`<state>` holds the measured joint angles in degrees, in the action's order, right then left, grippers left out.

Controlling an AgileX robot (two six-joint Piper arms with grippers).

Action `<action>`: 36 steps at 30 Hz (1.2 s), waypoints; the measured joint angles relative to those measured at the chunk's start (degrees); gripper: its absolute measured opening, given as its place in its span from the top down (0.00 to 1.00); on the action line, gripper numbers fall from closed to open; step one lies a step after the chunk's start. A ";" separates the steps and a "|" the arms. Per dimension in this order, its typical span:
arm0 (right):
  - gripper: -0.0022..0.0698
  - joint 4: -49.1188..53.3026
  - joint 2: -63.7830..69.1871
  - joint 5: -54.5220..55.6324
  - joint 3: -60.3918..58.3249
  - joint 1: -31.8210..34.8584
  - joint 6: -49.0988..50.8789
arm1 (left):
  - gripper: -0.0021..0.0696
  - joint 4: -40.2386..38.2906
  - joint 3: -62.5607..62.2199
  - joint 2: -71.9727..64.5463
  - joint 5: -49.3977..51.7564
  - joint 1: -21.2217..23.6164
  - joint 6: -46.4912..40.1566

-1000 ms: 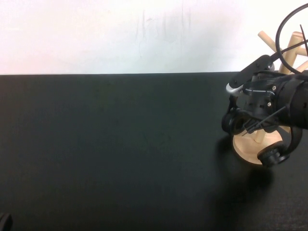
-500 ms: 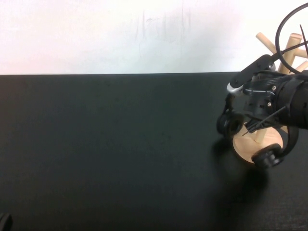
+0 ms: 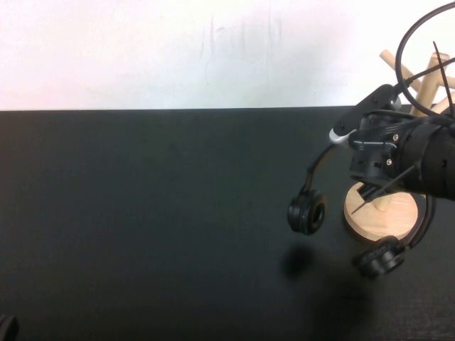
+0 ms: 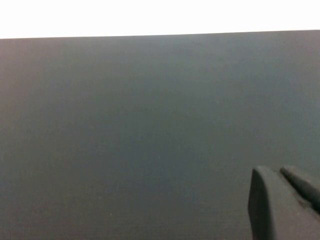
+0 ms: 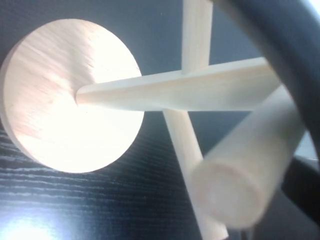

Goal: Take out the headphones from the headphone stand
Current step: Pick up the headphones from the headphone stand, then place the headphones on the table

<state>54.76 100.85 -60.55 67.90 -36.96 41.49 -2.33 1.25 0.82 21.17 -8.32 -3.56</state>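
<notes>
Headphones off the stand, at the counter's right end.
The right pincer (image 3: 366,153) holds the headphones (image 3: 307,212) above the counter (image 3: 156,213), just left of the headphone stand (image 3: 380,213); the left pincer (image 4: 280,205) sits near the front-left corner.

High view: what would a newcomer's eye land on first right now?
The headphones dangle above the dark table, held by the right gripper at the right edge, their ear cups hanging left of and in front of the headphone stand. The left gripper sits at the near left corner.
</notes>
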 joint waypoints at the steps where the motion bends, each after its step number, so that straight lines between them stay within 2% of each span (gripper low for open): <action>1: 0.86 -0.10 -0.26 -0.08 0.00 -0.25 0.00 | 0.98 0.00 0.00 0.00 0.00 0.00 0.00; 13: 0.86 -0.23 -6.14 -6.63 0.00 -3.75 0.62 | 0.98 0.00 0.00 0.00 0.00 0.00 0.00; 26: 0.86 -2.46 -17.32 -8.75 0.35 -14.74 3.00 | 0.98 0.00 0.00 0.00 0.00 0.00 0.00; 30: 0.86 -7.01 -17.76 -9.45 4.92 -17.76 3.12 | 0.98 0.00 0.00 0.00 0.00 0.00 0.00; 36: 0.87 -15.62 -13.09 -5.66 15.65 -18.05 -2.21 | 0.98 0.00 0.00 0.00 0.00 0.00 0.00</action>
<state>39.14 87.76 -66.21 83.55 -55.01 39.28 -2.33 1.25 0.82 21.17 -8.32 -3.56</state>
